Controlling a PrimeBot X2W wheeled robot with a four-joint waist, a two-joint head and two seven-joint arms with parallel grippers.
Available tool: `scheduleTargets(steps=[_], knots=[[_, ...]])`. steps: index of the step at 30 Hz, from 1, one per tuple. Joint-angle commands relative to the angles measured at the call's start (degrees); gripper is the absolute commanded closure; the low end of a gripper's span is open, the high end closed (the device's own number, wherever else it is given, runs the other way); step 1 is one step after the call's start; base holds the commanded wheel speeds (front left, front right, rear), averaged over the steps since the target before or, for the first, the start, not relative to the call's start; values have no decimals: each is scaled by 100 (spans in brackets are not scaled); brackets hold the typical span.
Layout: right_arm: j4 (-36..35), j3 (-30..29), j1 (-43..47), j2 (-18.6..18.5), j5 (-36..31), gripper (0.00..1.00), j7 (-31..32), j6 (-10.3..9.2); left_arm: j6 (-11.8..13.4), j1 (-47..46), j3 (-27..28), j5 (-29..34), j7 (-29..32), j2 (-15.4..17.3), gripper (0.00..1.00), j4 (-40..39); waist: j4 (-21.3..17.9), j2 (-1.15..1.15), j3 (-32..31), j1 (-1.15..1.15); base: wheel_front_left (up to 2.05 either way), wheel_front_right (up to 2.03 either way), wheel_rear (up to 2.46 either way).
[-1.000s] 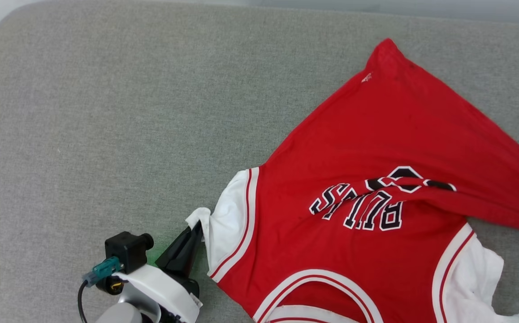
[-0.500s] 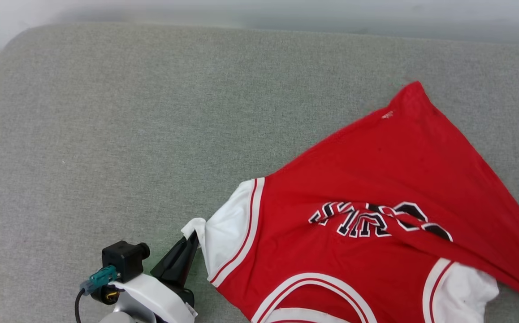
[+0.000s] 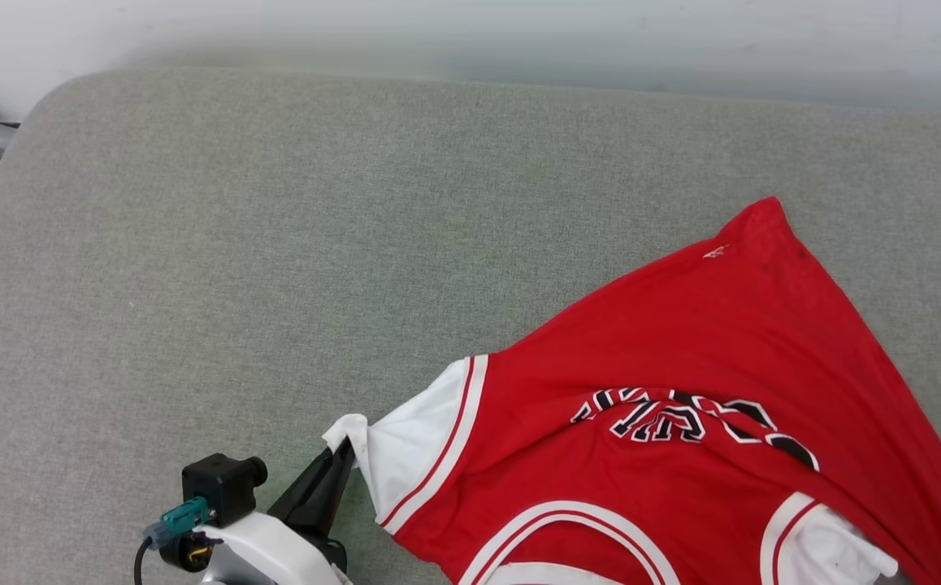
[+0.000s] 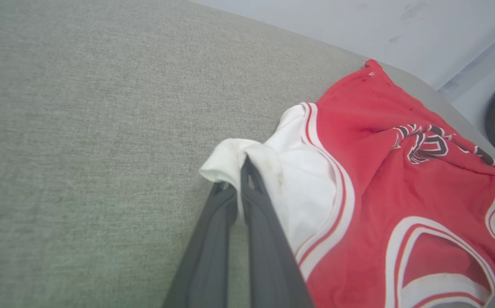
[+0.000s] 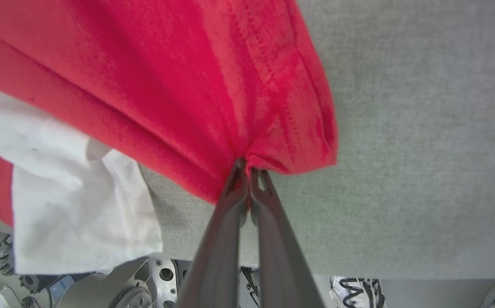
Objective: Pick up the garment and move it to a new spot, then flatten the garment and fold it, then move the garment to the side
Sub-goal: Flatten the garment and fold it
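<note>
1. The left pincer (image 3: 345, 448) is clamped on the white sleeve tip (image 3: 349, 426) of the garment (image 3: 706, 341), at the near left.
2. The right pincer (image 5: 247, 166) is clamped on a red hem corner (image 5: 303, 141) by the table's edge.
3. The garment lies on the grey table (image 3: 275, 244), stretching right from the left pincer, soft, thin and wrinkled.

Jersey (image 3: 682, 341): one print (image 3: 682, 418) on the red front, black block characters with a white outline. In the head view it lies upside down and a fold runs across it. Separate strokes show, but no whole word or number can be read. A small white mark (image 3: 714, 252) sits near the far corner, too small to read.
</note>
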Motion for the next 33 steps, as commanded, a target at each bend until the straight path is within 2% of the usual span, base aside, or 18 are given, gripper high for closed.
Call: scheduleTargets(steps=[1, 5, 6, 7, 10, 11, 16, 21, 26, 33], knots=[[88, 61, 132, 26, -6, 100, 0, -9, 3, 74, 27, 0, 15, 12, 100, 48, -20, 0, -46, 0, 0, 0, 0], [124, 125, 36, 43, 87, 100, -93, -8, 3, 109, 64, 19, 15, -14, 100, 115, -66, 0, -133, 0, 0, 0, 0], [123, 89, -17, 61, 134, 81, -133, -8, 3, 125, 70, 26, 15, -25, 100, 134, -80, 0, -168, 0, 0, 0, 0], [105, 69, -89, 115, 231, 68, -142, -8, 3, 145, 72, 35, 16, -31, 100, 151, -94, 0, -201, 0, 0, 0, 0], [-70, -63, -240, 157, 486, 21, 51, -7, 3, 200, 42, 35, 15, -49, 100, 203, -113, 0, -295, 0, 0, 0, 0], [-160, -139, -322, 166, 568, 0, 151, -7, 3, 197, 26, 32, 15, -55, 100, 217, -112, 0, -316, 0, 0, 0, 0], [-621, -303, -1002, -87, 682, 0, 682, -7, 3, 122, -70, 17, 15, -66, 100, 265, -88, 0, -368, 0, 0, 0, 0], [-319, 1, -2022, -311, 521, 0, 1019, -8, 3, -49, -224, -1, 15, -87, 100, 281, 58, 0, -303, 0, 0, 0, 0], [586, 591, -3148, -368, 19, 0, 879, -7, 3, -199, -367, -14, 15, -112, 100, 328, 231, 0, -176, 0, 0, 0, 0], [2269, 1400, -4388, -572, -413, 0, 205, -6, 3, -543, -711, -14, 15, -189, 100, 375, 532, 0, 88, 0, 0, 0, 0]])
